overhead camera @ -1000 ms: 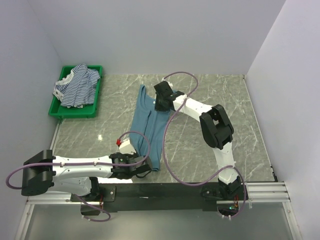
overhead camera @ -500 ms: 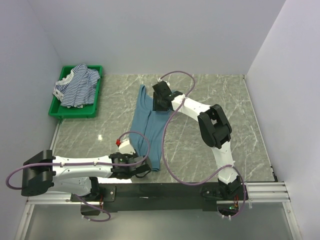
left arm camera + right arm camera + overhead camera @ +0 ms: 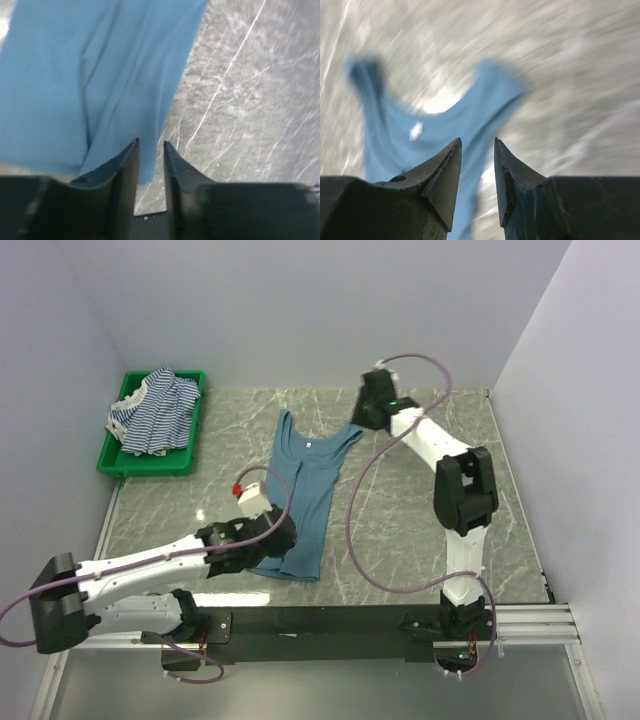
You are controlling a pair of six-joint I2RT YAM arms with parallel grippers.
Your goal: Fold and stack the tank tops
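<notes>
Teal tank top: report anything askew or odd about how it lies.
The teal tank top lies spread open on the table, slanted, its hem further left than its straps. Lengthwise creases run down its left half. No damage shows.

Teal-blue tank top [image 3: 308, 490], green bin [image 3: 150, 467]

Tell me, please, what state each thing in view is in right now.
teal tank top, spread flat on the table, unfolded.
striped tank tops, crumpled together in the green bin.
left gripper, open, empty, at the teal tank top's near edge.
right gripper, open, empty, above the table.
</notes>
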